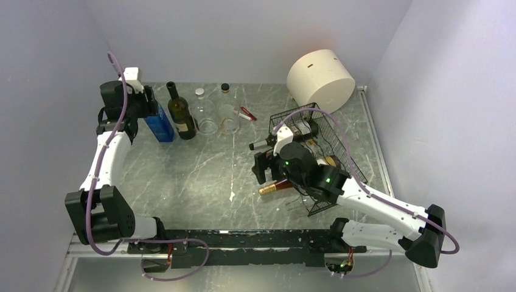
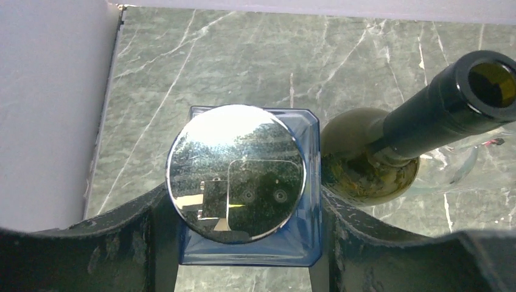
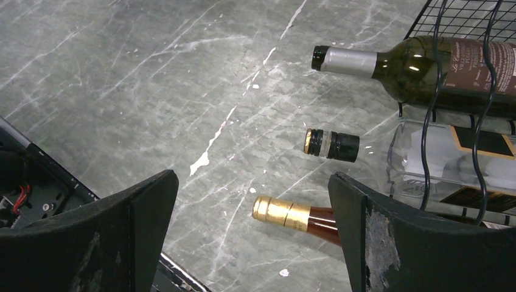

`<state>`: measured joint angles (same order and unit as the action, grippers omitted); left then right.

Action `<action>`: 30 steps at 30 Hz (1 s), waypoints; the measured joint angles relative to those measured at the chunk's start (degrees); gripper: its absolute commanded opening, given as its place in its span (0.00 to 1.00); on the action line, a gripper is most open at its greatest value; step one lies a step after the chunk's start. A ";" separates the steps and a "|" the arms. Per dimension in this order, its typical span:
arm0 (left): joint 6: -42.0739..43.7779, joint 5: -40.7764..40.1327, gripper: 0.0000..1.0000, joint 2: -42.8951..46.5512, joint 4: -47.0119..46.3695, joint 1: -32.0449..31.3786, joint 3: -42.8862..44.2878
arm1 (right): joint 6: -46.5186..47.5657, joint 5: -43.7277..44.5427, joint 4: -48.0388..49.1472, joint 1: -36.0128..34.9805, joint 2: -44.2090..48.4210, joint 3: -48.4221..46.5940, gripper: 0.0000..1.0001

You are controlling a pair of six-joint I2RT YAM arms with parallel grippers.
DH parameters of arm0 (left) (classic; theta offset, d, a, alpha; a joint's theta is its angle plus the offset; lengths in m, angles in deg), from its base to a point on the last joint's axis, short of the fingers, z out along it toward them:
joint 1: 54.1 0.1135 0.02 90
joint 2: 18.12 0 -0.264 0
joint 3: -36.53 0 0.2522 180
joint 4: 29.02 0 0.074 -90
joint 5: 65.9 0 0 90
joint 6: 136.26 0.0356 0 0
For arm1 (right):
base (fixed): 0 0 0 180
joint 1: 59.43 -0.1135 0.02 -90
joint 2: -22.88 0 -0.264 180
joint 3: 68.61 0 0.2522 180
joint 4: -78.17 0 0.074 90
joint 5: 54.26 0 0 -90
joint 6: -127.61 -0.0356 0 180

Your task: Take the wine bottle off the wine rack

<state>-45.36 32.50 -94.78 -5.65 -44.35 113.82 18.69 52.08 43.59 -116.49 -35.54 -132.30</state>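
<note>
Open and grasping nothing, the right fingers [image 3: 122, 237] hang well above the grey marbled surface [image 1: 201, 176] at the open end of the black wire wine rack [image 1: 331, 143]. Three bottles lie on their sides in the rack, necks jutting out past the wire toward the arm. The wine bottle [image 3: 426, 67], green glass with a silver foil neck and a dark red label, rests in the farthest row. A clear bottle [image 3: 331, 145] with a black cap lies in the middle. Nearest is an amber bottle [image 3: 286, 213], whose gold-foil neck lies well below the spread fingers, with no contact visible.

Behind the rack, in the far right corner, a cream cylinder [image 1: 320, 79] lies on its side.

Well apart on the far left of the surface, the left fingers [image 2: 122, 237] are clamped on a square blue bottle [image 2: 249, 176]. One finger presses each flank, and the wrist camera looks straight down on the bottle's mirrored round cap. Just beside it stands an upright dark green bottle [image 2: 389, 140], its mouth uncapped. Beyond that, what look like two clear glass vessels [image 1: 204, 112] stand in a row, though their exact shape is hard to make out from above.
</note>
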 measured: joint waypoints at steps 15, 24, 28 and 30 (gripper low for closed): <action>0.02 6.10 0.67 -4.24 0.87 0.70 4.07 | -0.37 -1.62 1.33 0.00 -2.60 -0.87 1.00; -0.39 8.00 0.75 -2.16 -0.66 0.66 4.04 | -1.38 -2.51 1.46 0.00 -3.15 -0.92 1.00; -0.52 8.63 0.77 -1.53 -1.40 0.68 4.13 | -1.68 -2.91 1.49 0.00 -3.58 -1.16 1.00; -0.55 8.72 0.79 -1.55 -1.29 0.70 4.13 | -1.79 -3.08 1.53 0.00 -3.85 -1.44 1.00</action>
<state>-45.90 41.22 -96.33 -6.94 -43.65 117.95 16.90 49.00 45.12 -116.49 -39.38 -133.74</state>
